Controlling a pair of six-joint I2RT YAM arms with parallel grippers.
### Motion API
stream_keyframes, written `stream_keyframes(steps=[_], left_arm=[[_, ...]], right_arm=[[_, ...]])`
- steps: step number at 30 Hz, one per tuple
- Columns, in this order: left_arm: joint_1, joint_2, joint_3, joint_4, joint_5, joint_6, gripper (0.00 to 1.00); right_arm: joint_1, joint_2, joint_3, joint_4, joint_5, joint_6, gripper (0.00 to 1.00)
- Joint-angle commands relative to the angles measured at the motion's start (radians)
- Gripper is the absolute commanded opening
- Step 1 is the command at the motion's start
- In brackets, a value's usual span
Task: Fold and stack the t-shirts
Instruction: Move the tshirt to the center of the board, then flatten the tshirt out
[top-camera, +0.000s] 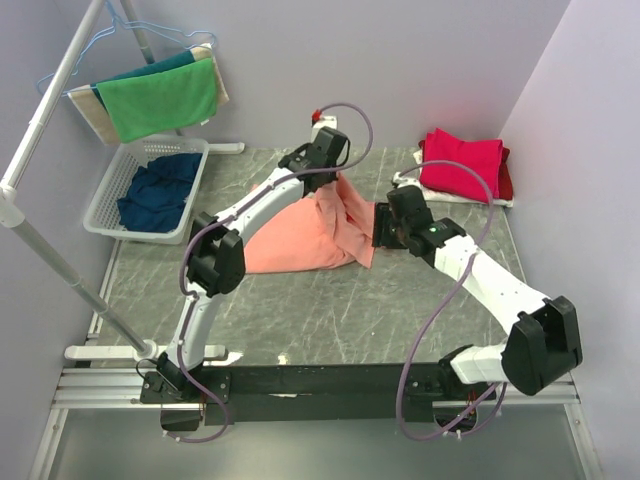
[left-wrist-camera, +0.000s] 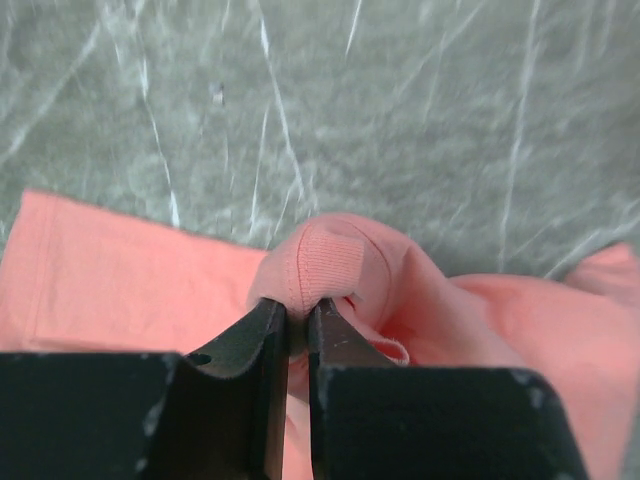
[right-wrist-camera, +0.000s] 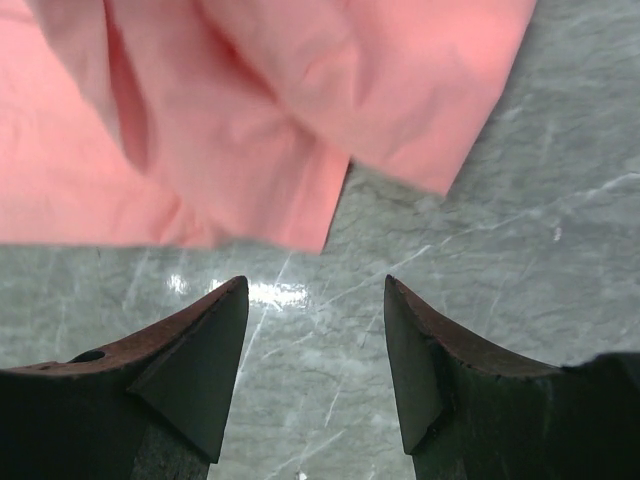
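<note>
From the overhead camera I see the salmon-orange cotton t-shirt (top-camera: 300, 245) lying mid-table on the grey marbled tabletop (top-camera: 330, 310). Its long axis runs left to right, with the broad flat part to the left and a bunched, folded-over part to the right. From that right part a peak of cloth rises toward the far side, up to the left gripper (top-camera: 338, 175).

On the left wrist camera its fingers (left-wrist-camera: 265, 335) are pressed tight on a rounded fold of the shirt that carries a stitched band. The fold bulges just past the fingertips, the rest of the cloth spreads to either side, and bare table lies beyond.

The right gripper (top-camera: 383, 228) sits just beside the shirt's right edge. Its wrist camera shows the fingers (right-wrist-camera: 200, 350) spread apart with only tabletop between them. The shirt's loose edge lies just beyond the tips, not touching them as far as I can see.

In the far right corner a folded stack of crimson-pink and red t-shirts (top-camera: 460, 165) rests well apart from the salmon one. At the far left a white plastic basket (top-camera: 105, 205) holds dark navy blue cloth (top-camera: 160, 190), and a bright green cloth (top-camera: 160, 100) hangs on a rack behind it.
</note>
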Motion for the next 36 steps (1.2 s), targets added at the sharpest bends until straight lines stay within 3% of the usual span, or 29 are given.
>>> stream_keyframes(steps=[1,2,3,5,6,9,14,19,24,29,36], left_arm=[[0.01,0.021,0.121,0.123,-0.028,0.026,0.03],[0.01,0.035,0.152,0.118,-0.024,0.031,0.06],[0.012,0.048,0.165,0.117,-0.027,0.034,0.22],[0.012,0.071,0.178,0.117,-0.034,0.04,0.71],[0.013,0.072,0.172,0.12,-0.038,0.043,0.86],[0.016,0.043,0.115,0.146,-0.076,0.051,0.99],[0.058,-0.027,0.014,0.129,-0.144,-0.004,1.0],[0.101,-0.149,-0.101,0.076,-0.115,-0.06,0.99],[0.105,-0.266,-0.239,0.011,-0.093,-0.093,0.99],[0.108,-0.349,-0.342,-0.059,-0.071,-0.121,0.99],[0.127,-0.445,-0.454,-0.04,-0.017,-0.132,0.99]], right_arm=[[0.051,0.05,-0.001,0.034,-0.012,-0.059,0.64],[0.059,0.067,0.008,0.026,-0.009,-0.072,0.64],[0.075,0.085,0.014,0.02,-0.003,-0.077,0.64],[0.089,0.139,0.03,0.01,0.03,-0.091,0.64],[0.098,0.156,0.033,0.011,0.043,-0.094,0.64],[0.103,0.203,0.048,0.026,0.069,-0.097,0.63],[0.105,0.285,0.103,0.052,0.123,-0.109,0.62],[0.105,0.392,0.185,0.048,0.199,-0.143,0.58],[0.106,0.476,0.225,0.045,0.176,-0.154,0.53],[0.105,0.495,0.222,0.034,0.156,-0.154,0.51],[0.108,0.498,0.2,0.028,0.147,-0.162,0.5]])
